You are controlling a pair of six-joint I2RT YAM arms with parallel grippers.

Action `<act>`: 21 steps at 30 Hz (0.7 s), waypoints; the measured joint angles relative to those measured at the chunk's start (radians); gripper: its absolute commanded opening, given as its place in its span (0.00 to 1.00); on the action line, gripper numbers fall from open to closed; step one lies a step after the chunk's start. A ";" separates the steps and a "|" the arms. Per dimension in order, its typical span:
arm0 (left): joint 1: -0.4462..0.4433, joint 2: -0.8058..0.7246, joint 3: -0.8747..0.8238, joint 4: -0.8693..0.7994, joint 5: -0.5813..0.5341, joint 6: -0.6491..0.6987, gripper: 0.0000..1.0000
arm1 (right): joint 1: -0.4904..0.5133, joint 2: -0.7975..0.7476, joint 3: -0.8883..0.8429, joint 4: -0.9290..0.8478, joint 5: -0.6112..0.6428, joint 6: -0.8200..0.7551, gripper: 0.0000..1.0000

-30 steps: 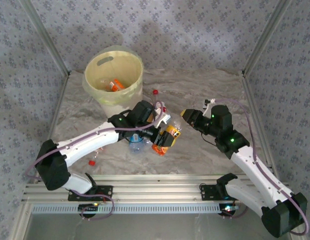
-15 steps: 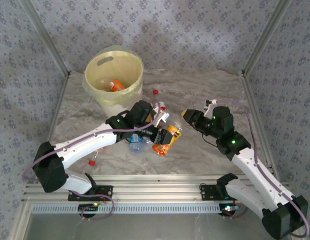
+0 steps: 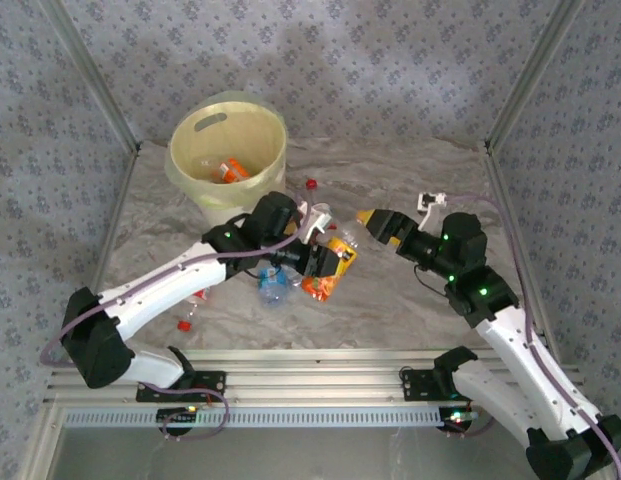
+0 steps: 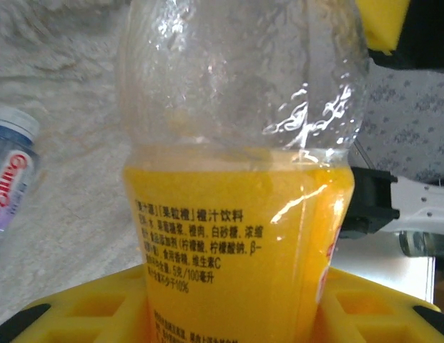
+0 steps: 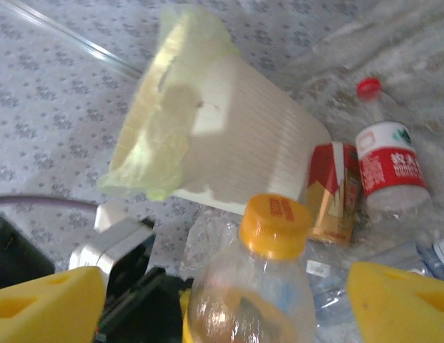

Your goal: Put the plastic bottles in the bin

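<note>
A crumpled pale cloth (image 3: 380, 310) lies spread between floral-patterned grey walls (image 3: 390, 70) and slanting aluminium posts (image 3: 90, 75).

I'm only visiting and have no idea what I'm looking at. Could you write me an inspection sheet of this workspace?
Surface: covered by a crumpled pale sheet.
Job's things: bin upright at the far left, bottles inside; orange juice bottle in the left gripper; loose bottles on the sheet, one red-capped bottle near the bin.
Clutter: nothing seen.
Grippers: left gripper shut on the orange juice bottle; right gripper open, close to its orange cap.
Cables: purple cable along each arm.
Surroundings: patterned fabric walls, metal frame.
</note>
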 measured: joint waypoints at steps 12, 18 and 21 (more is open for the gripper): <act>0.194 -0.032 0.298 -0.180 -0.051 0.081 0.48 | -0.001 0.017 0.220 -0.079 -0.090 -0.189 1.00; 0.324 -0.030 0.436 -0.271 -0.075 0.123 0.48 | -0.001 0.031 0.228 -0.081 -0.122 -0.214 1.00; 0.391 -0.005 0.540 -0.332 -0.089 0.151 0.48 | -0.001 0.039 0.228 -0.084 -0.122 -0.217 1.00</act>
